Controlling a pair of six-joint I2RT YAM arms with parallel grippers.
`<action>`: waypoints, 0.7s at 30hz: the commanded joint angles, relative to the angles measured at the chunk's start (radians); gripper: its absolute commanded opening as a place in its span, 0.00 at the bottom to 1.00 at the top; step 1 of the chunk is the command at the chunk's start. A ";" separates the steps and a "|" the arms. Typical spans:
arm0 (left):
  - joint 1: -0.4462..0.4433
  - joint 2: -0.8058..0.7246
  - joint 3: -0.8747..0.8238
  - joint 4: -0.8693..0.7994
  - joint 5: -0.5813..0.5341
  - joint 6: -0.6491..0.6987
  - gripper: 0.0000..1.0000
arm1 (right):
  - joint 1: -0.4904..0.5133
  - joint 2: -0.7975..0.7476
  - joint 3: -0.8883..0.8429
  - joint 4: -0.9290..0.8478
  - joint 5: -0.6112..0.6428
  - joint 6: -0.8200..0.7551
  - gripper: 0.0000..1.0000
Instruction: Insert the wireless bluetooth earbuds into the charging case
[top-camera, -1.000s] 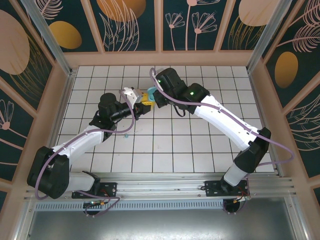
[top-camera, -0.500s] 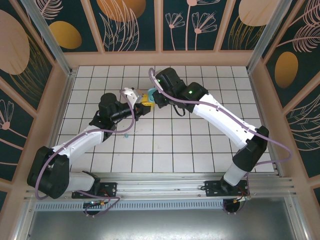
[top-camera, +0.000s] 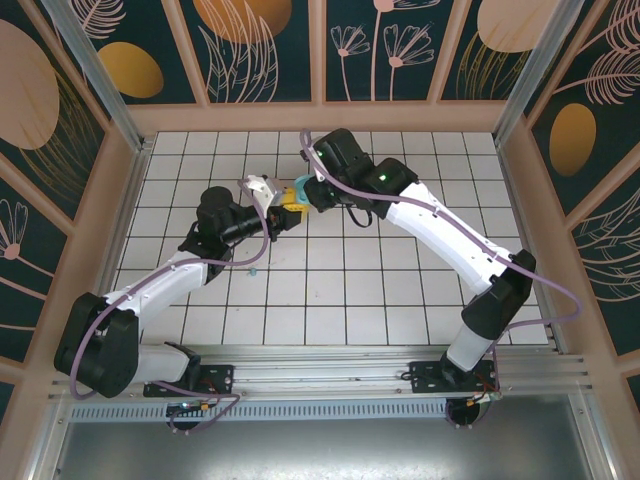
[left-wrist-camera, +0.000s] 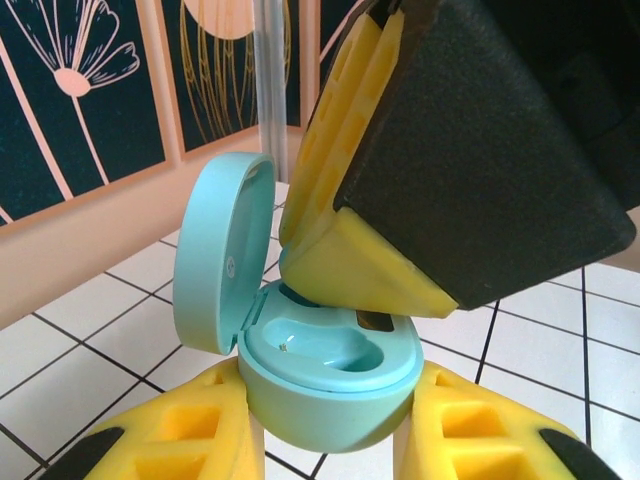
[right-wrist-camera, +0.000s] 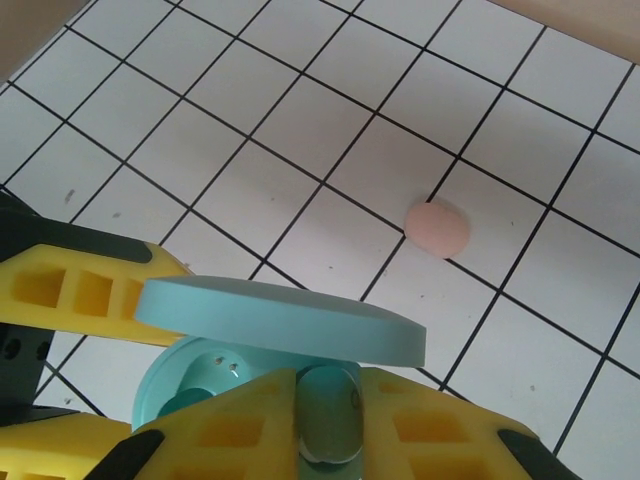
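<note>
Left gripper: clenched on teal charging case, lid open | Right gripper: over the case's well, teal earbud between its fingers, clamped or loosened cannot tell | Pink case: loose on tiled table, apart from teal case

Two cases (one pink), two earbuds

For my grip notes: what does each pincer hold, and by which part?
The left pincer clamps the teal charging case by its base. The right pincer has a teal earbud between its fingers; whether it grips cannot be told.
</note>
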 joint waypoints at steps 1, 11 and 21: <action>-0.007 -0.002 -0.005 0.161 0.028 -0.044 0.21 | 0.015 0.025 0.029 -0.046 -0.103 0.011 0.20; -0.006 0.009 -0.007 0.188 0.027 -0.061 0.20 | 0.015 0.033 0.058 -0.080 -0.134 0.002 0.24; -0.006 0.015 -0.009 0.209 0.030 -0.074 0.20 | 0.002 0.038 0.106 -0.102 -0.173 0.016 0.27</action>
